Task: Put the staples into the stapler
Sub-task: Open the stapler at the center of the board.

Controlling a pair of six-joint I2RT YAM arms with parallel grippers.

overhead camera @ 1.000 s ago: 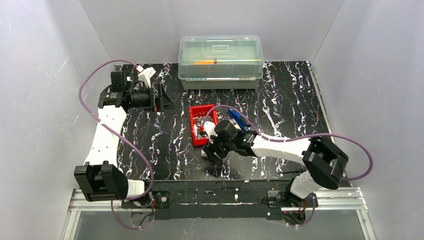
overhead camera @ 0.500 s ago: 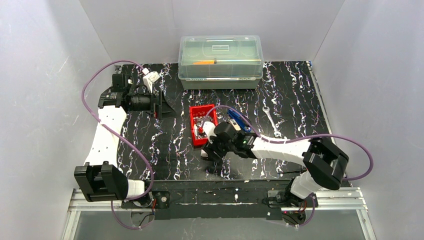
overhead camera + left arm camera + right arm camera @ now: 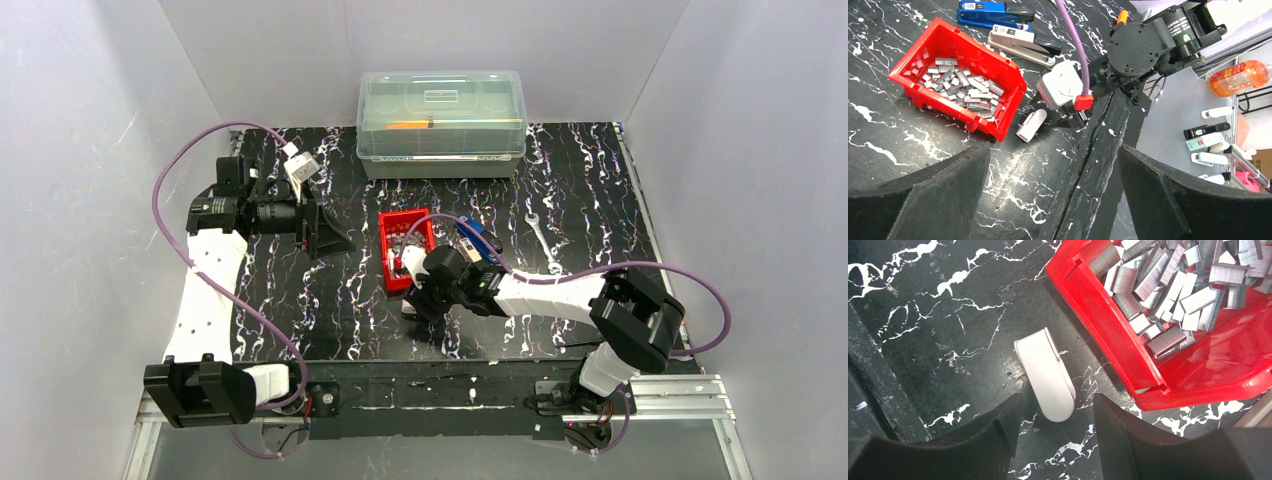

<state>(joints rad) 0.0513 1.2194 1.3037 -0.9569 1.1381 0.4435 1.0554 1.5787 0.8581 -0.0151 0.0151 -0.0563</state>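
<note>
**One arm reaching in, one held aside**

Black marbled table (image 3: pixel 330 300); lidded clear box (image 3: pixel 441 122) at twelve o'clock; red bin (image 3: pixel 388 250) near centre, greyish staples (image 3: pixel 398 232) inside; blue stapler (image 3: pixel 478 240) just beside it at three o'clock; wrench (image 3: pixel 541 238) farther out the same way; right gripper (image 3: pixel 425 305) points down at the bin's six o'clock edge; left gripper (image 3: pixel 328 228) at ten o'clock, fingers spread, well apart from the bin.
</note>
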